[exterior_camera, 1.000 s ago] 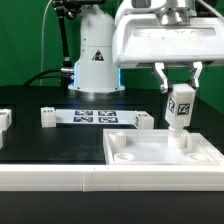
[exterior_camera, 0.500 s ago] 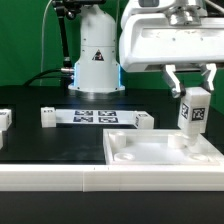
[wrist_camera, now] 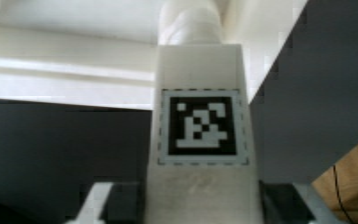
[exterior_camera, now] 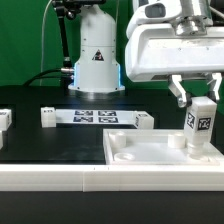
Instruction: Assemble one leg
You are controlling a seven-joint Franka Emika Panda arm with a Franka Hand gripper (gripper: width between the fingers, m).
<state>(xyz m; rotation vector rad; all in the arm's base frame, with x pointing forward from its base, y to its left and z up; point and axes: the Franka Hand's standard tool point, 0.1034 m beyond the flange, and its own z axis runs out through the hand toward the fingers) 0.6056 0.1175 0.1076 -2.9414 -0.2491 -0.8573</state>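
Behind the long white rail at the front, a large white square panel [exterior_camera: 150, 160] lies flat on the black table [exterior_camera: 40, 145], with raised round sockets at its corners. Above its near corner, on the exterior view's right, the gripper [exterior_camera: 203, 100] clamps the upper end of the leg [exterior_camera: 203, 125]. The leg is a small white post, held upright, with its black-and-white tag facing forward. Its lower end is down at the panel's corner socket; I cannot tell whether it touches.

The wrist view shows the leg [wrist_camera: 202, 120] straight and centred between the jaws.

To do this step well, I judge the arm should hold the post plumb, centre it over the hole, lower it gently, and not loosen until it seats.

Behind the panel, the marker board [exterior_camera: 95, 117] lies flat with loose white parts [exterior_camera: 47, 117] beside it. The arm's base [exterior_camera: 97, 55] stands beyond.
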